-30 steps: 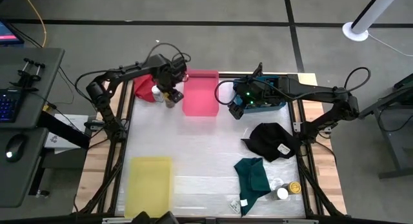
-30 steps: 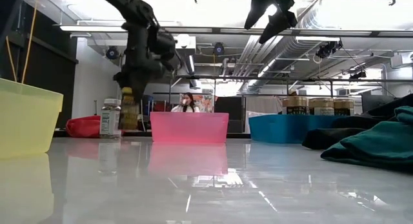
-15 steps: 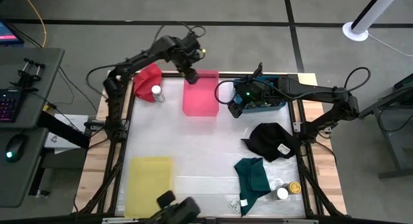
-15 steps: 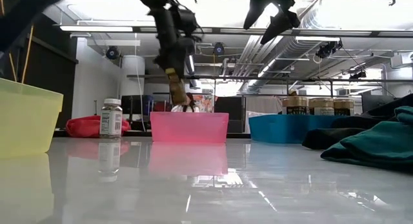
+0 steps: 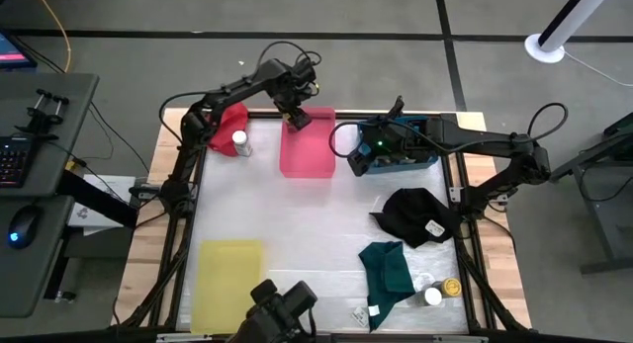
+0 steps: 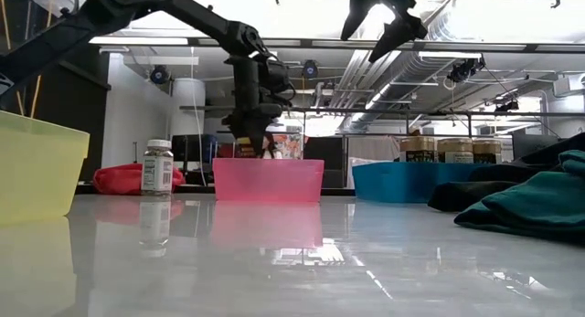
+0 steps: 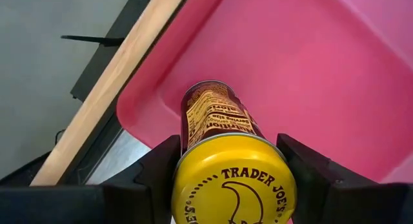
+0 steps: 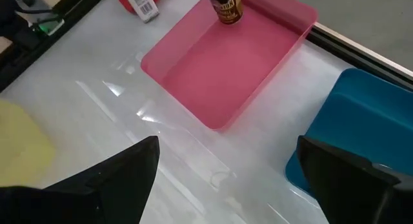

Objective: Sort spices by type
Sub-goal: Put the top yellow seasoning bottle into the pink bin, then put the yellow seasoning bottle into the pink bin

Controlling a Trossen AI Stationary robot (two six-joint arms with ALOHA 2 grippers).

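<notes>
A yellow-lidded spice jar (image 7: 222,143) is held upright in the left tool (image 7: 229,179), with the two dark fingers (image 7: 161,166) clenched on its sides just under the lid. In the left wrist view the jar is seen hanging over the far corner of the pink tray (image 7: 335,75), and in the right wrist view the same jar (image 8: 226,6) is seen just above the tray's floor near that corner. Whether the base already touches the floor cannot be told.

The step in hand is judged to be the placing of this jar into the pink tray (image 5: 308,143). For the next move, a short lowering is called for until the jar stands on the floor, then the fingers should be released and the tool lifted straight up, so that the jar is not tipped.

Beside the pink tray, a white-lidded jar (image 5: 238,140) is standing on the tabletop (image 5: 316,224) against the red cloth (image 5: 226,126); it is not yet sorted. More small jars (image 5: 439,290) are seen near the teal cloth (image 5: 388,270) at the tabletop's near right corner, well apart from the trays, and the black cloth (image 5: 415,214) lies between them and the blue tray (image 8: 352,121). The yellow tray (image 5: 229,282) is at the near left.

The right tool (image 8: 226,185) is waiting above the blue tray with its fingers spread wide and nothing between them.
</notes>
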